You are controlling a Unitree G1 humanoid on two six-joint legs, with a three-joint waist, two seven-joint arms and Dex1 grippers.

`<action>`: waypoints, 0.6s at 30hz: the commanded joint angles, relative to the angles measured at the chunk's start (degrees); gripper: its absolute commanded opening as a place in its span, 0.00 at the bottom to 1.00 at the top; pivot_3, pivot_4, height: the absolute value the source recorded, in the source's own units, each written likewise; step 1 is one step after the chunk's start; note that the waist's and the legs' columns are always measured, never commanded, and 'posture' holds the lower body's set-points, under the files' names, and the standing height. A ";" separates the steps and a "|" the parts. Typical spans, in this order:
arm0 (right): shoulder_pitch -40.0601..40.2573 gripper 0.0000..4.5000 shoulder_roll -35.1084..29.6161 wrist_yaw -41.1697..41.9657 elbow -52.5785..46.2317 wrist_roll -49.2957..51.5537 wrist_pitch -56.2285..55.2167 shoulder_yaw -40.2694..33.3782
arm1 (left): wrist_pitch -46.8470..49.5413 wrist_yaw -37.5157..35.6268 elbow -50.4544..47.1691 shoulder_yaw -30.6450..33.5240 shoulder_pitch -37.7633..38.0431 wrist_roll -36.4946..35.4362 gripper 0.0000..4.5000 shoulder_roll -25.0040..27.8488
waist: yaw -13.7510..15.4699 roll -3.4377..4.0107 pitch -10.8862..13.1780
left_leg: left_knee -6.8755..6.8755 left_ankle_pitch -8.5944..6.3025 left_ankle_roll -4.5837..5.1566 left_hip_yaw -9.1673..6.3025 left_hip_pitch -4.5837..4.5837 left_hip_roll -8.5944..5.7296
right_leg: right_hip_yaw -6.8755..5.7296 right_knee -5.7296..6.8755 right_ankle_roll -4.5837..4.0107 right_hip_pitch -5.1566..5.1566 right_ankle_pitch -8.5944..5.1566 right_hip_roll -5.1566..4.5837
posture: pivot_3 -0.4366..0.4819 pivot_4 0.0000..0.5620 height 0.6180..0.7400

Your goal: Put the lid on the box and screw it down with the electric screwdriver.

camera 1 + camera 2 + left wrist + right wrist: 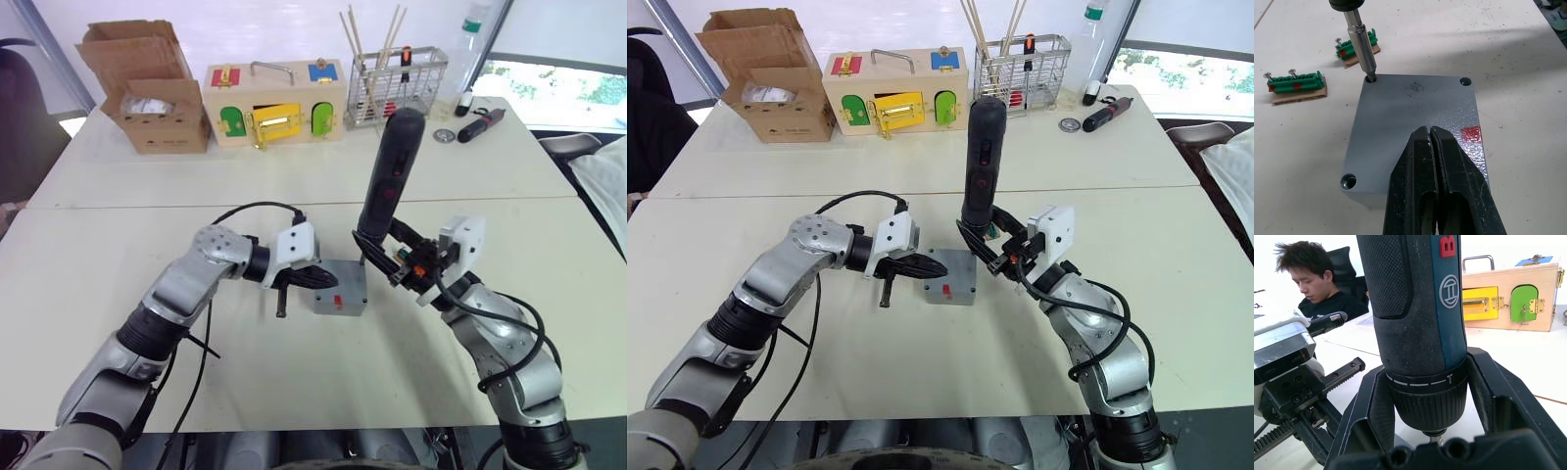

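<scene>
The grey lid (1415,107) lies on the grey box (338,302), whose red tab (1471,133) faces me. My left gripper (1430,131) is shut, its tips resting on the lid's top near the middle. My right gripper (387,250) is shut on the electric screwdriver (390,176), a dark blue-black cylinder held upright. The screwdriver's metal bit (1362,39) stands in the lid's far corner hole on the right gripper's side. Two other corner holes (1348,181) show open.
Two green terminal blocks (1297,82) with screws lie on the table beyond the box. At the back stand a cardboard box (157,93), a wooden box with coloured doors (274,103), a wire basket (397,83) and a black-and-red pen-like tool (480,124). A person (1308,269) sits nearby.
</scene>
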 commanded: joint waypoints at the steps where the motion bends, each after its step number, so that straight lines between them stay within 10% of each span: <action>1: 1.96 0.40 -0.40 0.03 2.44 -1.51 1.67 1.85 | 1.10 0.02 0.45 -1.17 0.96 1.12 0.00 0.32 | 0.05 -0.05 -0.06 | 0.00 0.00 0.00 0.00 0.01 0.00 | 0.00 0.00 0.00 0.01 0.00 0.00 | 0.48 0.27 1.00; 18: 3.95 0.40 0.90 -1.66 2.77 -2.15 2.21 3.19 | 1.45 0.41 0.62 -1.27 0.65 1.32 0.00 -0.12 | 0.45 -0.28 -0.44 | -0.29 -0.08 0.13 -0.10 0.88 0.03 | -0.05 -0.49 -0.01 0.99 -0.02 0.02 | 0.48 0.27 1.00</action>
